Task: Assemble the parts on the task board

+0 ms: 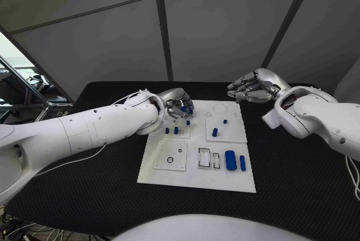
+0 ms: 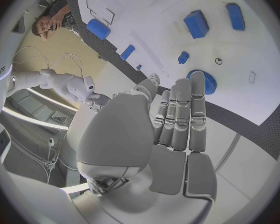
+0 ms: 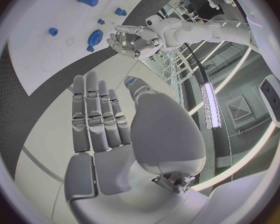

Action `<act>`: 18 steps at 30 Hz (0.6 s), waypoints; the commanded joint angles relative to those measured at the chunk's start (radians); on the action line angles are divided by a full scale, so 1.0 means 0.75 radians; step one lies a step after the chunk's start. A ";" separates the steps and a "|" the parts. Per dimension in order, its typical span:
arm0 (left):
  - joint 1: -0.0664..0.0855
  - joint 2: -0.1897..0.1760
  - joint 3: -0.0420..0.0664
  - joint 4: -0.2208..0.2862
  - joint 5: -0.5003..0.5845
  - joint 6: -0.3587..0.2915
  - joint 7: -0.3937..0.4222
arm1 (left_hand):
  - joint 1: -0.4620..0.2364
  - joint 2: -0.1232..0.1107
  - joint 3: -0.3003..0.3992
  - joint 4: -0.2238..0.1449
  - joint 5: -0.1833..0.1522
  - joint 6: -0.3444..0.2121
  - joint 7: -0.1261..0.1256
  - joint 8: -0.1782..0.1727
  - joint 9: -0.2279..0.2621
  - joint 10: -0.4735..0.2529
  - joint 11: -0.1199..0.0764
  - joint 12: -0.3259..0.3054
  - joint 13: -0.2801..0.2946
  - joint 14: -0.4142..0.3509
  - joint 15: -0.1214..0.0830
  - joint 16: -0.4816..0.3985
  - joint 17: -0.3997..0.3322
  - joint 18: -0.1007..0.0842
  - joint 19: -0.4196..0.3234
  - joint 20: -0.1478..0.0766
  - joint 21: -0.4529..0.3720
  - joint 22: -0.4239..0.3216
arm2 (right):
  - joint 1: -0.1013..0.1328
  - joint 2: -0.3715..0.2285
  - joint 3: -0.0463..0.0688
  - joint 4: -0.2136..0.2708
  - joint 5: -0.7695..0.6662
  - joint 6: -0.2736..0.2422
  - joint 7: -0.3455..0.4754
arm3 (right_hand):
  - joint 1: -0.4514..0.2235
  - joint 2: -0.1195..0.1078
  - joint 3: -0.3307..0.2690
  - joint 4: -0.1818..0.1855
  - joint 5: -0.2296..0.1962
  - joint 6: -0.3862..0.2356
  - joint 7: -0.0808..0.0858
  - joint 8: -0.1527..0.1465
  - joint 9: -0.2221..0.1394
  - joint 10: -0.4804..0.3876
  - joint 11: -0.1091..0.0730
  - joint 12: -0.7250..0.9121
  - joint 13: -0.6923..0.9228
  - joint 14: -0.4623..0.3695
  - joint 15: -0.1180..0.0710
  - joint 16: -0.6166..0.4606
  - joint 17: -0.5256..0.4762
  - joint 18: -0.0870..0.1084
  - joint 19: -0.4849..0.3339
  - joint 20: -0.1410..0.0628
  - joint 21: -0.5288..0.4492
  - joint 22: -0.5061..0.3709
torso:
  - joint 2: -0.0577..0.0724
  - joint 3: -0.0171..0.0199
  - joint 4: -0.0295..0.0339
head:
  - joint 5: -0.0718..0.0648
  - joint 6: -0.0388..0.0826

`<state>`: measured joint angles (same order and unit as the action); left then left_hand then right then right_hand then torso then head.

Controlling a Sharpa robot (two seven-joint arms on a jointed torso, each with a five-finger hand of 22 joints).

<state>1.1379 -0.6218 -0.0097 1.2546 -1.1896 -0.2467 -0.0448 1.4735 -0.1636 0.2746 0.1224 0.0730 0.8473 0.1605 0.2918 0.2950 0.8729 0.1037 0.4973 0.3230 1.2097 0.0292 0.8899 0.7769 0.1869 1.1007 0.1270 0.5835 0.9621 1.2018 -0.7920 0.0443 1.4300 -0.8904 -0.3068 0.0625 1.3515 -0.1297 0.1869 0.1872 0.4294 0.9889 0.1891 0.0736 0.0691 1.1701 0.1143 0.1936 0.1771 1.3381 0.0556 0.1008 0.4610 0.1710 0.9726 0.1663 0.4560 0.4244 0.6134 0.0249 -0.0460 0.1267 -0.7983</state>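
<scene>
Silver fingers (image 2: 180, 117) of my left hand (image 1: 174, 103) are partly bent, holding nothing, over a small blue ribbed plastic gear (image 2: 204, 81) on the flat white task board (image 1: 196, 176). It looks light, stiff and slippery; I'd pinch its toothed rim. My right hand (image 1: 255, 86) hangs empty, fingers loosely apart.

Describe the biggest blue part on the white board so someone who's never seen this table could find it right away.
Start at the white task board in the middle of the black table. Go to its near right part, beside two rectangular cut-outs. Two blue pieces lie there side by side: the big blue cylinder is the thicker one next to the cut-outs, its neighbour slimmer.
</scene>
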 commanded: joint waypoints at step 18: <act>0.001 0.073 -0.004 -0.091 -0.263 0.191 -0.026 | -0.031 -0.013 0.013 -0.021 0.002 0.167 -0.023 -0.073 -0.167 0.152 -0.023 -0.113 -0.205 0.286 -0.025 0.544 0.387 -0.122 0.367 -0.021 0.730 0.481 | 0.003 0.007 0.001 0.000 -0.002 -0.002 0.016 | 0.007 0.009 0.000 0.002 0.007 -0.009 0.002 0.003 0.001 -0.009 0.001 0.007 -0.002 0.008 -0.003 -0.005 -0.002 0.014 0.009 0.000 -0.007 -0.002 | -0.001 0.0001 0.0014 | -0.005 -0.006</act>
<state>1.1376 -0.5692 -0.0131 1.1872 -1.3434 -0.1486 -0.0388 1.4604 -0.1760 0.2773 0.1060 0.0730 0.9652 0.1427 0.2410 0.1708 0.9801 0.0894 0.4169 0.1706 1.4212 0.0106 1.2975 1.0690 0.1232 1.3704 0.1111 1.1244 1.3078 1.2019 -0.7879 0.0443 1.4287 -0.8905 -0.3066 0.0629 1.3514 -0.1297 0.1869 0.1872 0.4293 0.9889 0.1891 0.0736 0.0691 1.1701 0.1143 0.1936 0.1763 1.3381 0.0556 0.1011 0.4610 0.1710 0.9726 0.1663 0.4560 0.4236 0.6131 0.0249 -0.0455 0.1233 -0.8028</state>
